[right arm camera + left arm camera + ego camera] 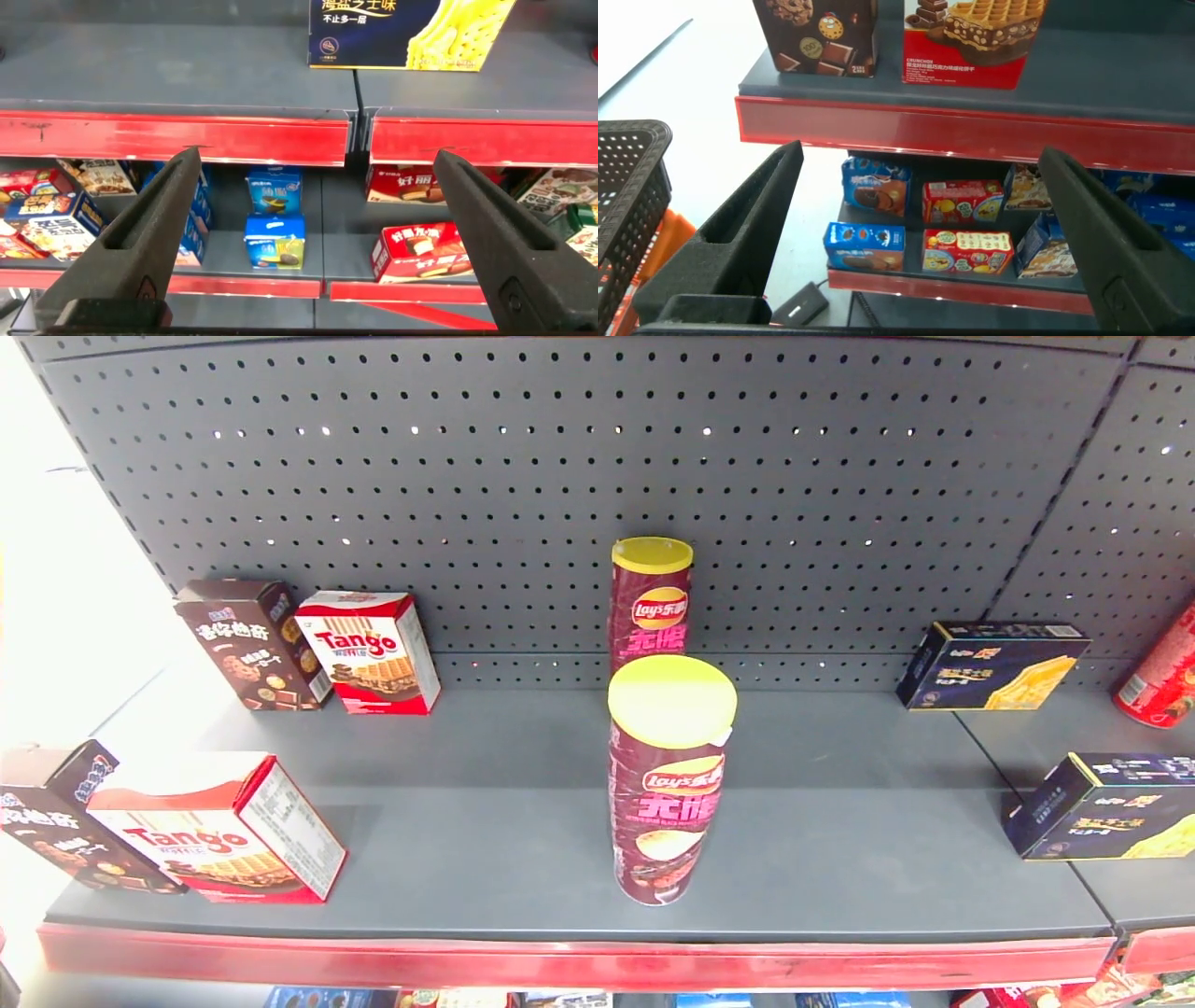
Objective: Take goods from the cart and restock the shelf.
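Two maroon chip cans with yellow lids stand upright on the grey shelf [467,775]: one near the front [667,784], one against the pegboard behind it [651,602]. My left gripper [920,154] is open and holds nothing; it hangs below the shelf's red front strip [971,121], under a brown cookie box [817,37] and a red wafer box [971,42]. A black mesh cart basket [631,205] sits beside it. My right gripper [320,157] is open and holds nothing, in front of the red shelf strip [187,135] below a dark blue box [411,33].
On the shelf's left are two brown cookie boxes [250,642] [65,821] and two red wafer boxes [372,651] [219,840]. Dark blue boxes [994,665] [1106,803] and a red can [1162,672] stand to the right. Lower shelves hold small snack boxes [962,201] [276,241].
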`<state>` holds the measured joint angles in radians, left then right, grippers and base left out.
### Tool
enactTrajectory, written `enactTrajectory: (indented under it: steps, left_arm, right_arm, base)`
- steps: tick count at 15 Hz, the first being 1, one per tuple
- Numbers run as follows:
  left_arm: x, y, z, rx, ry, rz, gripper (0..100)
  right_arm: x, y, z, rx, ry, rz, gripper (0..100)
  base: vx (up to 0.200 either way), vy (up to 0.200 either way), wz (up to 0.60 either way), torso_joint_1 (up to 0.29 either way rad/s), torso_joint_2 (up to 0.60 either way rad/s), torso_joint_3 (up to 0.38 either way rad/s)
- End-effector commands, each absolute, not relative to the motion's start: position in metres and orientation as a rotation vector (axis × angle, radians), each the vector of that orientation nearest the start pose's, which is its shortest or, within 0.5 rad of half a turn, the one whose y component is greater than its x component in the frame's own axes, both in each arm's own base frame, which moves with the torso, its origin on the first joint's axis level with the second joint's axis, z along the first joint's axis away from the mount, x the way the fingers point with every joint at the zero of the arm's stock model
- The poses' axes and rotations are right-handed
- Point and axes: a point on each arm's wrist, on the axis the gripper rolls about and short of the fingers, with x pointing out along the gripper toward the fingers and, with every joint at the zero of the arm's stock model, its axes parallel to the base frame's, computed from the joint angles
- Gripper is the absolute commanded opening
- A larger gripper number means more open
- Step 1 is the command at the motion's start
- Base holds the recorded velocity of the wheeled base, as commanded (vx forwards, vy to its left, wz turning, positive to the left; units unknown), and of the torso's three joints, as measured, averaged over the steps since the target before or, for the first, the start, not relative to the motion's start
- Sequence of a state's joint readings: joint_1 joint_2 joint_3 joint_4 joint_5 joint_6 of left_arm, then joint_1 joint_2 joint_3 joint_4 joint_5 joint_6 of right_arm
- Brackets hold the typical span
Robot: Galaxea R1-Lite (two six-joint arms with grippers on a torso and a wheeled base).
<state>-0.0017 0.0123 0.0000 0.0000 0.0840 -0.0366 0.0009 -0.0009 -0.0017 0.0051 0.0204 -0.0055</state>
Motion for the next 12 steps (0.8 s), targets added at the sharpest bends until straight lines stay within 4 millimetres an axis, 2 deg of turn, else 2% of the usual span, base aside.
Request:
enactTrajectory:
  steps: [1, 12]
  left_arm:
    - [-0.0218, 0.0019, 0.0758, -0.036, 0.012, 0.083, 100]
    - [-0.0218, 0.0019, 0.0758, -0.036, 0.012, 0.083, 100]
  right_arm:
    - [-0.0229, 0.0004, 0.0753, -0.006, 0.005, 0.023, 100]
    - [-0.0229, 0.0004, 0.0754, -0.008, 0.003, 0.023, 100]
  base:
    - [0.0, 0.0, 0.0, 0.0, 0.0, 0.0]
    - [0.0, 0.0, 0.0, 0.0, 0.0, 0.0]
